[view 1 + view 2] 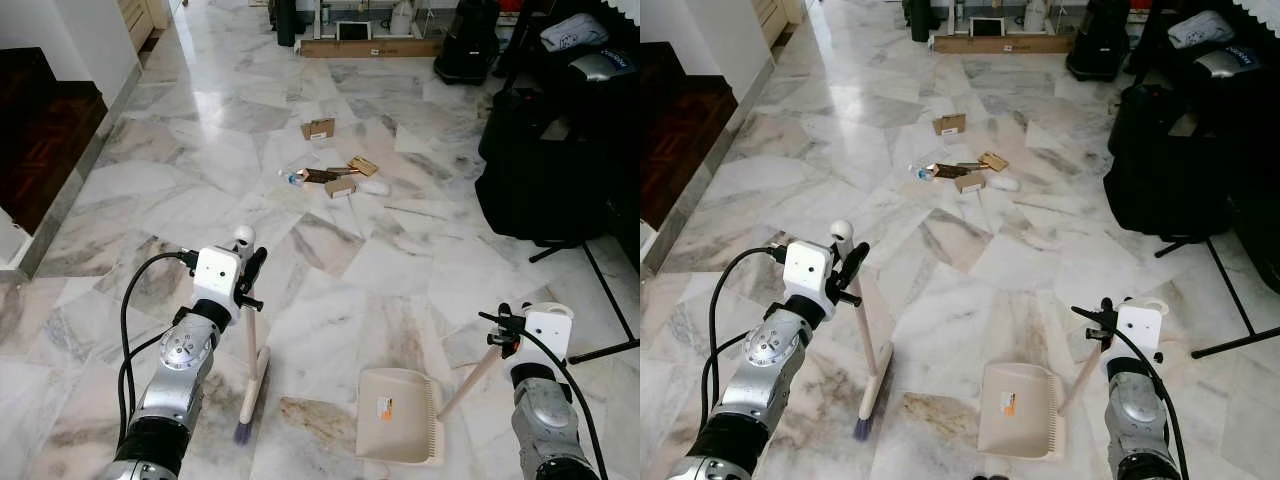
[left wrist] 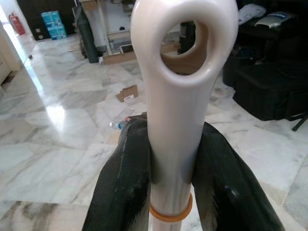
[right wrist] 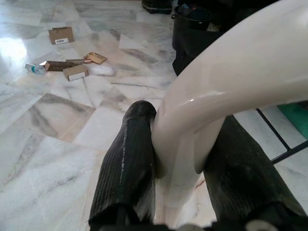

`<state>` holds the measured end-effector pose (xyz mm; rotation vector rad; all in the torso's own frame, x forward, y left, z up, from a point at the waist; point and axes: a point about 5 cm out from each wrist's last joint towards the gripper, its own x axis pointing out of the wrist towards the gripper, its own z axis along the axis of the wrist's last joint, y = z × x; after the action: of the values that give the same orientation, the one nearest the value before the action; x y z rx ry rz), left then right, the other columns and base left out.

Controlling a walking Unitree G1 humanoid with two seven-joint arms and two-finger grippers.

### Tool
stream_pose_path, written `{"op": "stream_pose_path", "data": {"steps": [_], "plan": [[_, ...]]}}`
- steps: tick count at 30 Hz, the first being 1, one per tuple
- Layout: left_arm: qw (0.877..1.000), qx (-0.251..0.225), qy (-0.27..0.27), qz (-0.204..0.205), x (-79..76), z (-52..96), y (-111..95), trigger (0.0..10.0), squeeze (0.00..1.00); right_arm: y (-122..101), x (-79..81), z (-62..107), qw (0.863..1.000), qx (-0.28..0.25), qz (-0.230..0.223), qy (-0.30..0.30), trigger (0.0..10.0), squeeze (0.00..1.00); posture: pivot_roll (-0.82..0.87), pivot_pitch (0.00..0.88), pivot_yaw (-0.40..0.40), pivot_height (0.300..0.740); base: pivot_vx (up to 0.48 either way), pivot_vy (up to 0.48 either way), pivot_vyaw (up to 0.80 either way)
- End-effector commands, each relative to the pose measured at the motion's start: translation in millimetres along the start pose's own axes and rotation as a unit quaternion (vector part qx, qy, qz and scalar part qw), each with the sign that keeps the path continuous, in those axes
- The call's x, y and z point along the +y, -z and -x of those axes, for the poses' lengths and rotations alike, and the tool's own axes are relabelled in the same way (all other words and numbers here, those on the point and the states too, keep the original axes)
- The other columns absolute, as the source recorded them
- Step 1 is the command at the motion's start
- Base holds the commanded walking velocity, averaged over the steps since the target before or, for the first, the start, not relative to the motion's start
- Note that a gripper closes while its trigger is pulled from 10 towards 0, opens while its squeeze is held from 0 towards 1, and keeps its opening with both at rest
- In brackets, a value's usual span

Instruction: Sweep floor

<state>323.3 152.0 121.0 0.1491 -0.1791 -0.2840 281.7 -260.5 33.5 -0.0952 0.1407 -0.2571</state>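
Broom axis: I see the broom standing nearly upright, handle top with its hanging hole up at my left gripper, purple bristles on the marble floor below and slightly right of that gripper.
Left gripper: clenched on the broom handle just under the loop; the left wrist view shows both black fingers pressed to the white shaft, an orange ring below them.
Dustpan axis: the cream dustpan lies flat on the floor, its long handle rising diagonally up to my right gripper; the pan sits below and to the left of it.
Right gripper: grasping the dustpan handle; the right wrist view shows fingers either side of the curved white grip.
Litter: cardboard boxes, a plastic bottle and scraps lie well ahead of both grippers.
View differences: the head views show bristles and pan; the wrist views show finger contact.
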Motion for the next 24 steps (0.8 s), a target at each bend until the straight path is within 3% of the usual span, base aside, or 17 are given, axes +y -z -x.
{"op": "stream_pose_path", "data": {"steps": [1, 7, 8, 15, 24], "plan": [[1.0, -0.011, -0.004, -0.009, 2.6, -1.8, -4, 10.0, 0.0, 3, 5.4, 0.7, 1.0, 0.01, 0.014, -0.017, 0.0, 0.0, 0.14, 0.129, -0.036, 0.74, 0.0, 0.0, 0.0], [1.0, -0.008, -0.023, -0.003, 5.2, -2.5, -1, 10.0, 0.0, -9, 9.9, -6.6, 1.0, -0.01, -0.006, -0.004, 0.0, 0.0, 0.13, 0.117, -0.043, 0.74, 0.0, 0.0, 0.0], [1.0, -0.006, -0.026, 0.0, 5.2, -3.1, 0, 10.0, 0.0, -14, 13.5, -8.7, 0.999, -0.021, -0.029, 0.0, 10.0, 0.0, 0.13, 0.114, -0.042, 0.74, 0.0, 0.0, 0.0], [0.999, -0.017, -0.044, 0.001, 5.4, -4.1, -2, 10.0, 0.0, -36, 26.3, -14.6, 0.994, -0.077, -0.075, 0.003, 10.0, 0.0, 0.13, 0.109, -0.048, 0.74, 0.0, 0.0, 0.0], [0.998, -0.027, -0.061, -0.008, 11.3, -6.7, -6, 10.0, 0.0, -55, 27.8, -18.6, 0.99, -0.116, -0.084, 0.001, 10.0, 0.0, 0.12, 0.107, -0.05, 0.74, 0.0, 0.0, 0.0]]}}
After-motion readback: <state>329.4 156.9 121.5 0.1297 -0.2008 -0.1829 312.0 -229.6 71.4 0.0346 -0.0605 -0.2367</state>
